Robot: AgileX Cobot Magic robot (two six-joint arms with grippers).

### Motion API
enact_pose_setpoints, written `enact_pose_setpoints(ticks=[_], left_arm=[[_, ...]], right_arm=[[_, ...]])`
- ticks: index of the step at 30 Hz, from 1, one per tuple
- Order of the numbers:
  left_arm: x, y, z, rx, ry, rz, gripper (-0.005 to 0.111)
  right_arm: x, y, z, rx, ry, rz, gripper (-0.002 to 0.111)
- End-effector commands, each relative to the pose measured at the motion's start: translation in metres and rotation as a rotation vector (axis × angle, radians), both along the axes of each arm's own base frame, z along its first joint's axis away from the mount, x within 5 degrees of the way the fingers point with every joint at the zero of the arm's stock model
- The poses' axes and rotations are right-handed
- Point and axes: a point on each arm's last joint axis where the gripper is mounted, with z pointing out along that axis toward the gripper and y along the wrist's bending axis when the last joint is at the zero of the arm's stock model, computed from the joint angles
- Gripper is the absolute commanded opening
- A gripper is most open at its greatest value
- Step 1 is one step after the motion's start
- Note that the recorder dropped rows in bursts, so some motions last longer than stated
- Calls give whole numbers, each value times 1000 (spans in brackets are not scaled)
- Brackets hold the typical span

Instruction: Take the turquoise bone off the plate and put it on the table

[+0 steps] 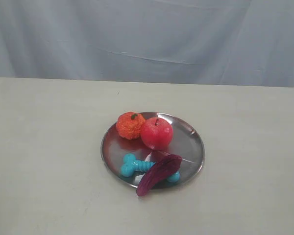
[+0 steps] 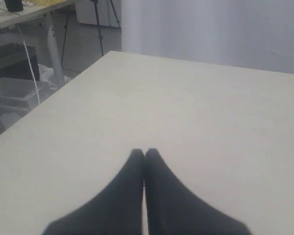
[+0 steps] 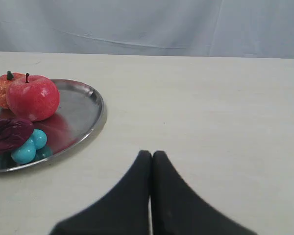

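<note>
The turquoise bone (image 1: pixel 137 166) lies on the front part of the round silver plate (image 1: pixel 191 139) in the exterior view, its right end partly under a dark purple leaf piece (image 1: pixel 159 174). One knobbed end of the turquoise bone (image 3: pixel 29 147) shows on the plate (image 3: pixel 85 105) in the right wrist view. My right gripper (image 3: pixel 152 154) is shut and empty over the beige table (image 3: pixel 210 107), apart from the plate. Over bare table (image 2: pixel 186 107), my left gripper (image 2: pixel 144 152) is also shut and empty. Neither gripper shows in the exterior view.
A red apple (image 1: pixel 156 133) and a small orange pumpkin-like fruit (image 1: pixel 130 125) sit on the plate's far half. A pale curtain (image 1: pixel 147 34) hangs behind the table. Beyond the table edge, the left wrist view shows another table's leg (image 2: pixel 54 49) and boxes (image 2: pixel 10 93).
</note>
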Motion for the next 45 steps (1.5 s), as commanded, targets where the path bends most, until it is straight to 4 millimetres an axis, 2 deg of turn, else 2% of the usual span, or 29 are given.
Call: enact_pose_setpoints(ticks=[1, 11, 16, 36, 40, 45], left_arm=[[0, 0, 0, -4, -6, 4, 0], [0, 0, 0, -4, -6, 4, 0], [0, 0, 0, -4, -6, 4, 0], [0, 0, 0, -4, -6, 4, 0], [0, 0, 0, -4, -6, 4, 0], [0, 0, 0, -4, -6, 4, 0]], right_arm=[[0, 0, 0, -3, -6, 1, 0], [0, 0, 0, -3, -8, 2, 0], [1, 0, 5, -20, -62, 8, 0], [-1, 6, 55, -164, -592, 67, 0], [-4, 7, 62, -45, -725, 73, 0], [-8, 8, 70, 195, -890, 121, 0]])
